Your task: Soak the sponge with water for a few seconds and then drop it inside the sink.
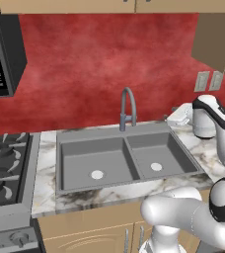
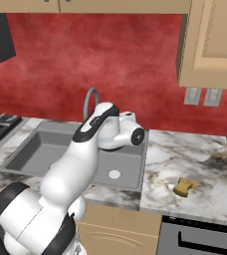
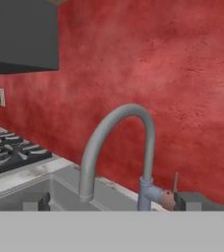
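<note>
So the hand is hovering up by the faucet [image 3: 121, 147] with its fingers [image 3: 111, 202] spread about as wide as they go and gripping nothing. No water is running that I can make out. The sponge [image 2: 183, 187] is sitting on the marble worktop [image 2: 205, 164], to the right of the sink [image 2: 41, 149] and well apart from the hand. My take: the tap needs opening first, so I'd be nudging that small lever [image 3: 175, 183] at the faucet base gently, coming at it square so a fingertip isn't slipping off, then heading over for the sponge.
</note>
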